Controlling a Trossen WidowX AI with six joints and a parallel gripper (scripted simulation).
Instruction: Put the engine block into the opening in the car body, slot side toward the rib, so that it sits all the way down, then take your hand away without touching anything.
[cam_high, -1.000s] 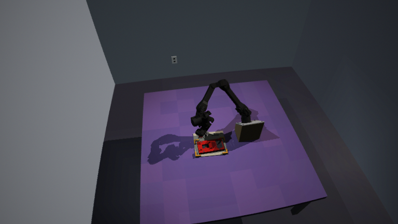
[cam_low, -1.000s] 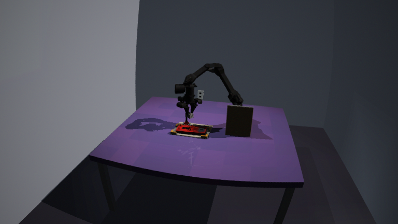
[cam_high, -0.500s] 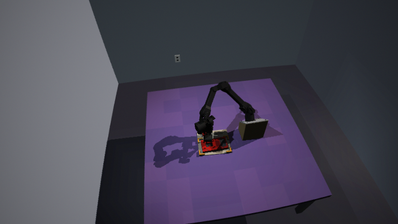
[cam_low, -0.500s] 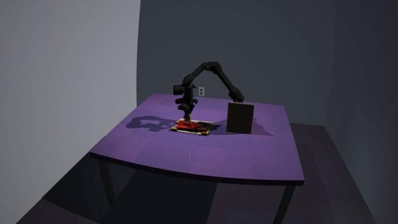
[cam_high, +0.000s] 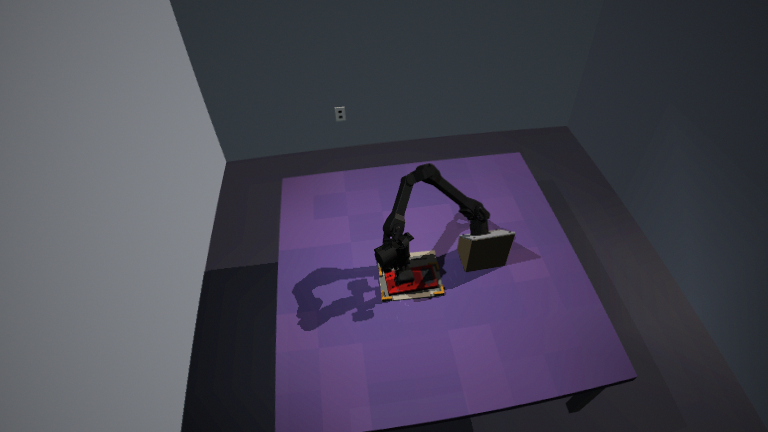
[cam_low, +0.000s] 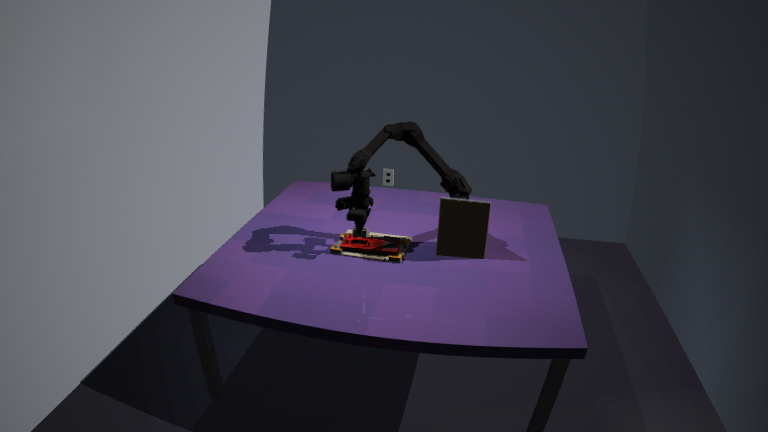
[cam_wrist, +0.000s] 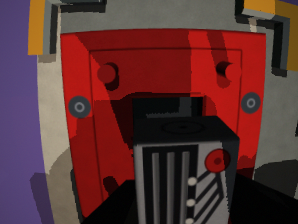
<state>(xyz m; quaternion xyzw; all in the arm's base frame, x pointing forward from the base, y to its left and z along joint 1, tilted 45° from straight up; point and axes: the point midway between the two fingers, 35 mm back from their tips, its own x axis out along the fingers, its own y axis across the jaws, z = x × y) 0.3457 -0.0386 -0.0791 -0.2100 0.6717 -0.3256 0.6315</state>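
Pincer (cam_high: 403, 275) (cam_low: 360, 232) (cam_wrist: 181, 187) around one engine block (cam_wrist: 172, 175); one red car body (cam_high: 397, 287) (cam_low: 384, 246) (cam_wrist: 145, 65) below.

On the car body (cam_high: 412, 288) (cam_low: 370, 245) (cam_wrist: 150, 75), two round pegs (cam_wrist: 106, 73) stand beyond the opening (cam_wrist: 167, 106); above its near side, the engine block (cam_wrist: 185, 165) blocks passage.

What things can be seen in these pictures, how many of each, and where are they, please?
engine block: one, black and grey, over the opening's near part in the wrist view
car body: one, red, on the board
board: one, pale grey and beige, on the table
corner brackets: several, orange-yellow, on the board
table: one, purple, mid-room
wall outlet: one, whitish, back wall
pedestal: one, brown, under the arm
arm: one, black, over the table
gripper: one, black, shut on the engine block
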